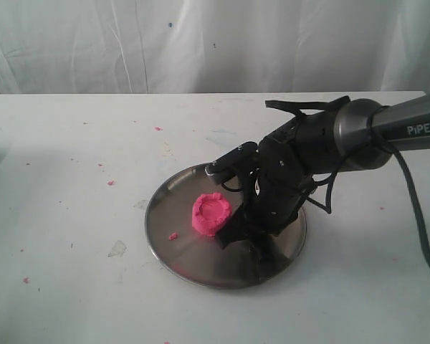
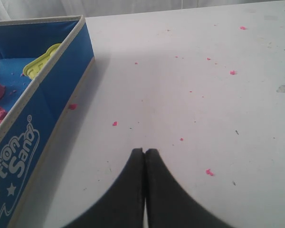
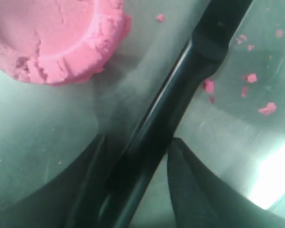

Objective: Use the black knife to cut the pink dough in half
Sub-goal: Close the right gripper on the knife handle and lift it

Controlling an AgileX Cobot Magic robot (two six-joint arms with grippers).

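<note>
My right gripper [image 3: 138, 140] is down on the steel plate [image 1: 193, 261], its jaws apart and set either side of the black knife [image 3: 180, 90]. The knife lies flat on the plate's surface, running between my two fingers. One finger [image 3: 85, 185] sits right against it; a thin strip of plate shows between the knife and the other, so I am straddling it, not clamping it.

The pink dough [image 1: 211, 213] rests on the plate too, a little off the plate's middle, on the side away from my right arm. It is one round puck with a dented top and a ragged edge, still whole. The knife passes just beside it without touching.

Pink crumbs [image 1: 173, 236] lie on the plate near the dough.

My left gripper [image 2: 144, 153] is off the plate, low over the white table [image 2: 204, 95], its fingertips pressed together with nothing between them. A blue box [image 2: 52, 109] stands beside it.
</note>
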